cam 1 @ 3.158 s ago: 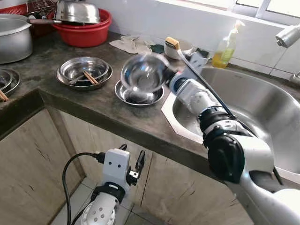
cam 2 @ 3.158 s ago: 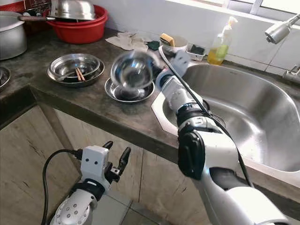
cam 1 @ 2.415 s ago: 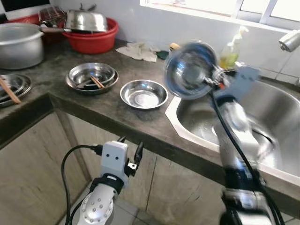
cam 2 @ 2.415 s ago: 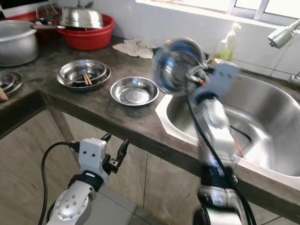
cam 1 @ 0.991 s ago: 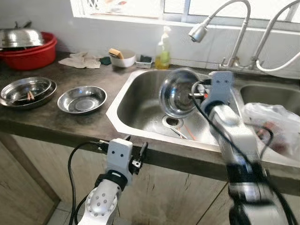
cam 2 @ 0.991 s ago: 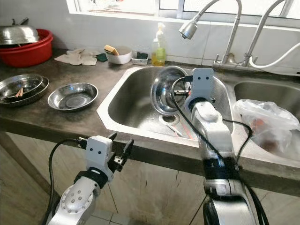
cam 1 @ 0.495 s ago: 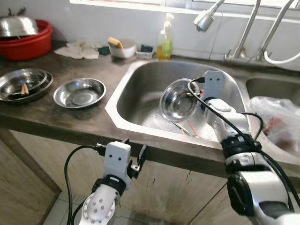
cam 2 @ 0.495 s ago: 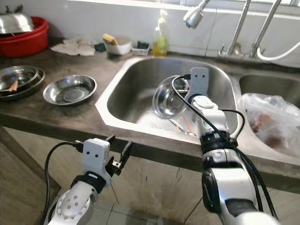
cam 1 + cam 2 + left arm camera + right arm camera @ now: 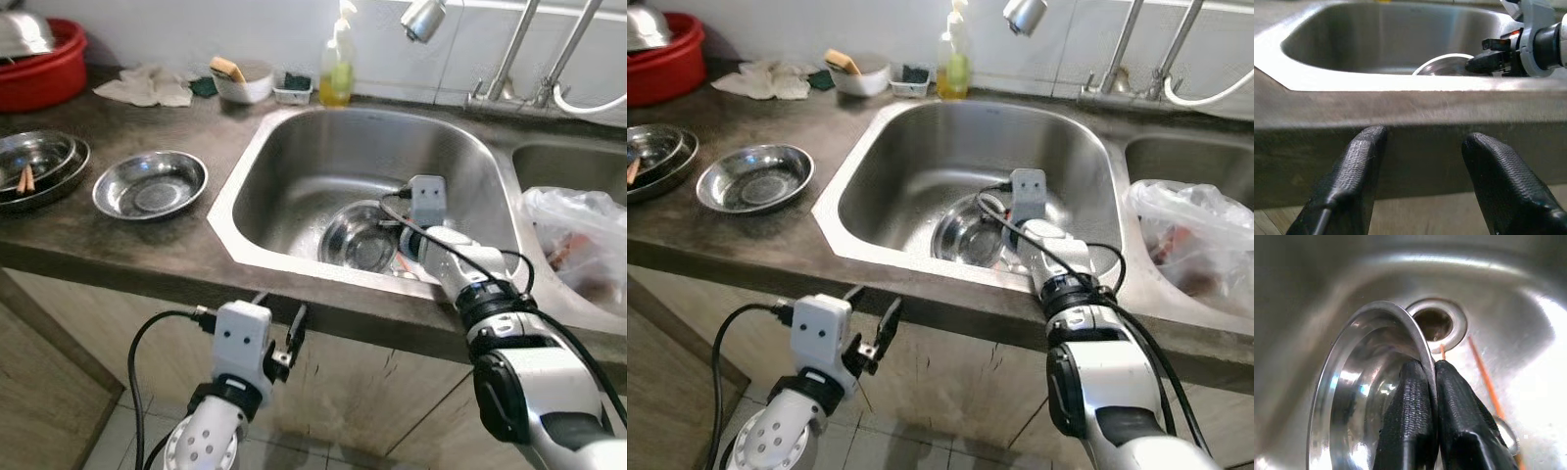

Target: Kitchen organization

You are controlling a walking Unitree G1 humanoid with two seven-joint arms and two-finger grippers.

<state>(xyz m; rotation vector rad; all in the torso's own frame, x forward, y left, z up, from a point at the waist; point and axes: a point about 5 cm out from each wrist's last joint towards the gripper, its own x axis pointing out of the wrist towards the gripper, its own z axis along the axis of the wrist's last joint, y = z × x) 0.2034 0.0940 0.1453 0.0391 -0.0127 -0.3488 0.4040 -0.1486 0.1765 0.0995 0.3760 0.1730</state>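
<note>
Jaws of right gripper clamped on steel bowl rim, low in sink, left gripper jaws apart below counter edge

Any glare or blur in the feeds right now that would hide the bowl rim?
Right wrist view: bowl rim sharp where the jaws pinch it; sink floor blown out by glare only toward the right. Left wrist view: sink edge glares white, fingers soft. Left eye view: crisp, mild reflections in the bowl.
</note>
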